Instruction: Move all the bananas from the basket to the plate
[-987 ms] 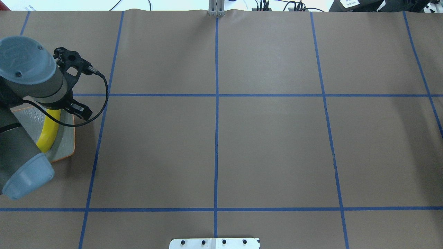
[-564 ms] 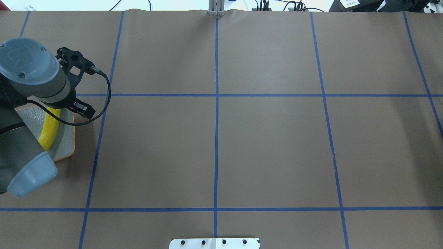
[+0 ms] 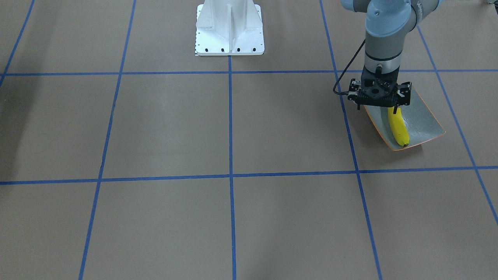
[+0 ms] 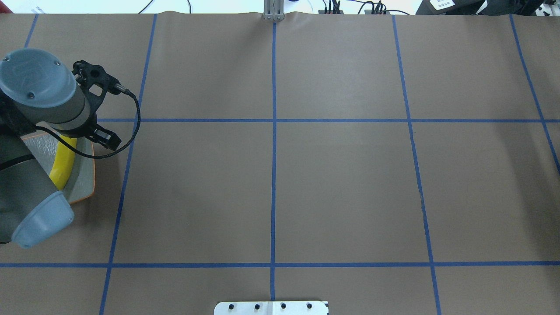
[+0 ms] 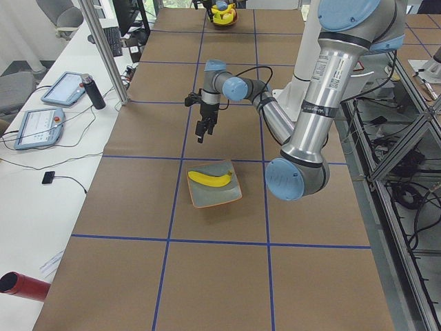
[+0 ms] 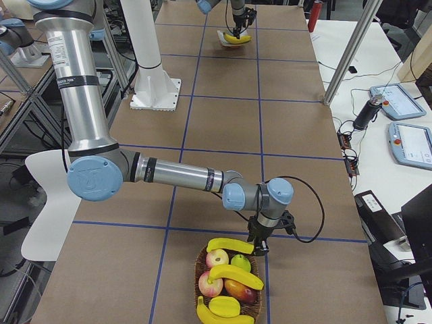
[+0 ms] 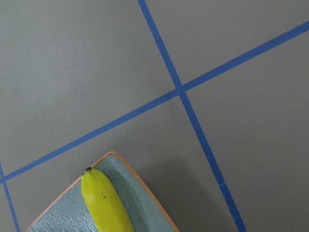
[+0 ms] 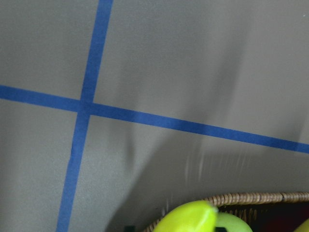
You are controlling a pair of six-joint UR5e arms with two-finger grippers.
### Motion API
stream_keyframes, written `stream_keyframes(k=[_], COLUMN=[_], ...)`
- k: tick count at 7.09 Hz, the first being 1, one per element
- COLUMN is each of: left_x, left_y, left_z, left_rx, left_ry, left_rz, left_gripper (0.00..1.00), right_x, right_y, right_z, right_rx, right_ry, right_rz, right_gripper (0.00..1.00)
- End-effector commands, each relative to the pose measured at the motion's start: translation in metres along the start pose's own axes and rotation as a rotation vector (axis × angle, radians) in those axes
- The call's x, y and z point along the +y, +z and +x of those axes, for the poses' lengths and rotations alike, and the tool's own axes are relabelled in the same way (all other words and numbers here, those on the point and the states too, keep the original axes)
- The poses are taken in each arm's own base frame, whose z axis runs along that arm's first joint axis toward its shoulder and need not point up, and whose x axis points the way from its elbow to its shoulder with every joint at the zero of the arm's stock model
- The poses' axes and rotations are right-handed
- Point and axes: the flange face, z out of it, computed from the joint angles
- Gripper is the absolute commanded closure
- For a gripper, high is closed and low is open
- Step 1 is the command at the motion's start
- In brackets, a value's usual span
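One banana [image 3: 398, 126] lies on the plate [image 3: 422, 116] below the left claw [image 3: 377, 109], spread and empty, while the right claw [image 6: 260, 244], grip hard to tell, meets another banana [image 6: 229, 245] over the basket [image 6: 196, 273], likely to carry it next.

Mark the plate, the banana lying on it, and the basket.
plate [image 3: 421, 121], front-facing view, bare inner surface
banana [image 3: 399, 129], front-facing view, middle of its body
basket [image 8: 260, 196], right wrist view, woven rim

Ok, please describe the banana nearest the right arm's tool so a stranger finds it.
Find the wicker basket of fruit at the end of the table on the robot's right. The banana is at its edge toward the table's middle, the right tool at one end; the other bananas sit deeper among round fruit.
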Motion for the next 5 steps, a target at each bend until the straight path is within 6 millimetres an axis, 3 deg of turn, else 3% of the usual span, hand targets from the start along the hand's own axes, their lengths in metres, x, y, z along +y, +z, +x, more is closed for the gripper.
stream_keyframes(k=[1,2,4,5], left_x=[0.0006,0.0008,0.0012,0.0013], left_y=[0.0012,0.0014,0.0017,0.001], left_z=[0.002,0.0028,0.0044,0.0045], left_rx=[0.001,0.001,0.003,0.003], left_ry=[-0.004,-0.003,-0.003,-0.009], left_rz=[-0.003,-0.003,-0.003,-0.002], left_gripper=[0.0,0.0,0.0,0.0], right_x=[-0.0003,0.0005,0.0005,-0.0009], right_y=[-0.0005,0.0001,0.0001,-0.002], right_z=[-0.0004,0.0,-0.0001,-0.0012], right_rx=[-0.001,0.0,-0.001,-0.001], right_ry=[0.0,0.0,0.001,-0.001], right_rz=[0.001,0.001,0.001,0.005], right_gripper=[0.67,0.73,1.0,1.0])
